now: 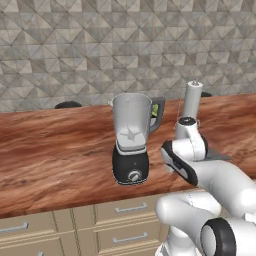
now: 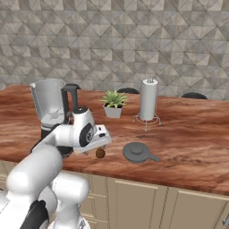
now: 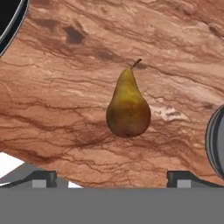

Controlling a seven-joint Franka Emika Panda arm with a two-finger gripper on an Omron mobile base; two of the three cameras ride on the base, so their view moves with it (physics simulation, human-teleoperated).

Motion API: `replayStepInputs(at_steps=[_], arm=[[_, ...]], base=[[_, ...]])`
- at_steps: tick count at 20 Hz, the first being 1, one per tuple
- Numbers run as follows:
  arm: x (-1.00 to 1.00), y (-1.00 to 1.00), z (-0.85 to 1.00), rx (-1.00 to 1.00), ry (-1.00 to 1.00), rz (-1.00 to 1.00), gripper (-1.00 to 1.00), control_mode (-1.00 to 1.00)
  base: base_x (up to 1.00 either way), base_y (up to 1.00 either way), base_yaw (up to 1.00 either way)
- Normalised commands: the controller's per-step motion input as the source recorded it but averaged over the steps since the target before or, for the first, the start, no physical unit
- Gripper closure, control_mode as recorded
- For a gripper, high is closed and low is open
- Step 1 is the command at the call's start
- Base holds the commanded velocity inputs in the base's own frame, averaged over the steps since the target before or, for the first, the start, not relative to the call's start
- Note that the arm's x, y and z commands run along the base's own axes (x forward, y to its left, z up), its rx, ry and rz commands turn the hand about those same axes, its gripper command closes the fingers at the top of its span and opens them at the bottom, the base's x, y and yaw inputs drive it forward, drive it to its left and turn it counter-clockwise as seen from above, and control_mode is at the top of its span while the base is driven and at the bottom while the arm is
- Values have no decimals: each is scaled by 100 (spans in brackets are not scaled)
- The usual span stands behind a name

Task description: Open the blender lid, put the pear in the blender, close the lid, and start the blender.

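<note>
The blender [image 1: 131, 140] stands on the wooden counter, its clear jar [image 2: 48, 100] open at the top with no lid on it. The dark grey blender lid [image 2: 137, 152] lies flat on the counter to the right of the arm. The small brownish pear [image 2: 100, 153] lies on the counter between blender and lid, near the front edge. My gripper [image 2: 102, 145] hangs just above the pear. In the hand view the pear [image 3: 128, 109] lies centred ahead of my gripper [image 3: 113, 179], whose fingertips [image 3: 43, 178] stand wide apart and hold nothing. The lid's rim [image 3: 216, 140] shows at the right edge.
A white paper-towel roll [image 2: 148, 99] on a wire stand and a small potted plant [image 2: 114, 103] stand further back on the counter [image 2: 188, 134]. The blender's black base [image 3: 8, 22] edges into the hand view's top left. Drawers [image 1: 125, 220] run below the counter front.
</note>
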Motion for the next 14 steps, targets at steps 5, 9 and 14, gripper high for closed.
replayStepInputs(at_steps=[5,9,14], arm=[[30,0,-28,0,15,7,-100,-100],[32,0,-24,0,12,6,-100,-100],[31,0,-16,0,7,5,-100,-100]], base=[[0,0,0],[0,0,0],[0,0,0]])
